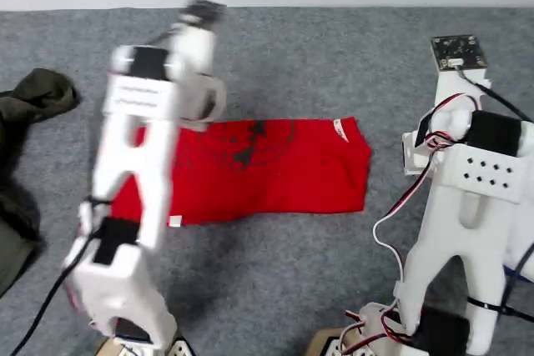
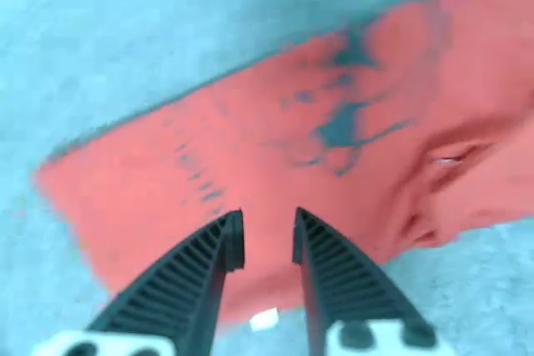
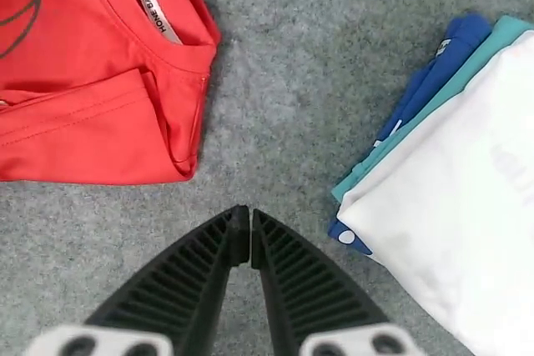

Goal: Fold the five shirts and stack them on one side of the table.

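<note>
A red shirt [image 1: 267,168] with a dark print lies folded into a long strip across the middle of the grey table. My left gripper [image 2: 267,243] hangs above the shirt's [image 2: 275,164] hem end, its black fingers a little apart and holding nothing. The left arm [image 1: 158,122] crosses over that end in the high view. The right arm [image 1: 476,181] stands to the right of the shirt's collar end [image 3: 108,64]. My right gripper [image 3: 250,235] is shut over bare carpet between the red shirt and a stack of folded shirts [image 3: 450,164] in white, teal and blue.
A dark olive shirt [image 1: 29,114] lies crumpled at the table's left edge. Grey carpet [image 1: 292,64] runs bare behind and in front of the red shirt. A small white tag [image 2: 264,319] sticks out at the hem.
</note>
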